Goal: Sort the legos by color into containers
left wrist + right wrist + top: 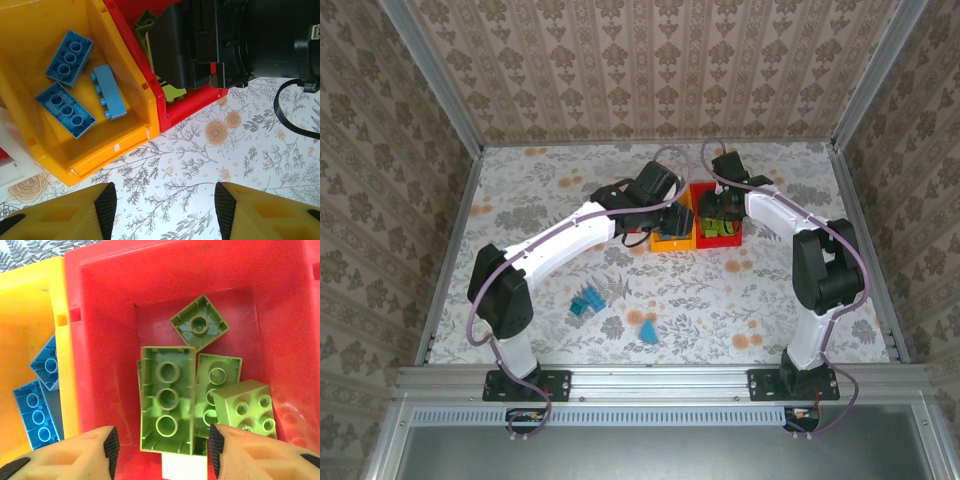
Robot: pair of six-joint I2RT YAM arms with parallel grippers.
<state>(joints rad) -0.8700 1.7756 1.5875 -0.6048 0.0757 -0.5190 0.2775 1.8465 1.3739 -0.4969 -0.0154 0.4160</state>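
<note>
Hovering over the red bin (100, 340) of green bricks (167, 400), the right end effector (162, 442) is spread, empty. Left end effector (165, 202), also spread, hangs beside the yellow bin (30, 30) of blue bricks (70, 57); loose bricks (585, 302) lie near-left.

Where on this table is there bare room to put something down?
Bare cloth runs behind the red bin and yellow bin, in the far-left corner beyond the left arm, and in front between the blue wedge and the right arm. It is crowded at the bins, where both arms meet, and around the blue bricks.
</note>
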